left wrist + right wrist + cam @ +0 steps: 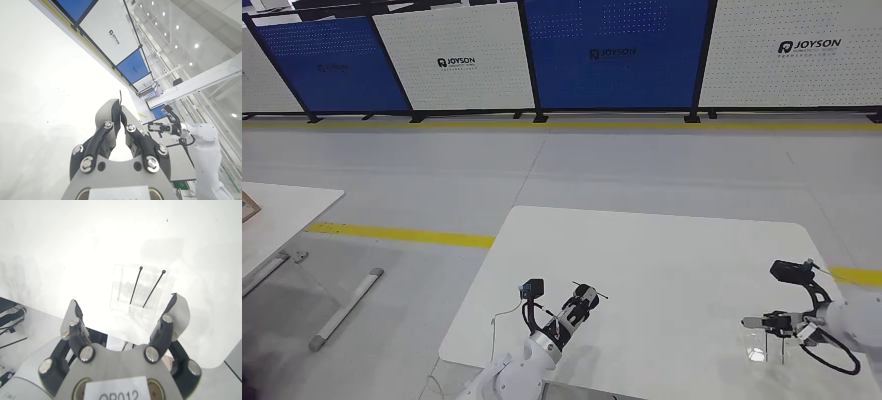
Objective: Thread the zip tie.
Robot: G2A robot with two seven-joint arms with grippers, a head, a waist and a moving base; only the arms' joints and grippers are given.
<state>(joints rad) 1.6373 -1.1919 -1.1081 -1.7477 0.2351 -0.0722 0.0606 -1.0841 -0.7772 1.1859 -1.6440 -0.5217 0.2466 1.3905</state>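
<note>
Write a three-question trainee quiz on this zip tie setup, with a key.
1. True or false: the left gripper is shut on a black zip tie.
2. How many zip ties does the clear holder carry? A) one B) two C) four
3. Fill in the blank: the right gripper is near the holder with its jaws ____.
Key: 1 true; 2 B; 3 open.
</note>
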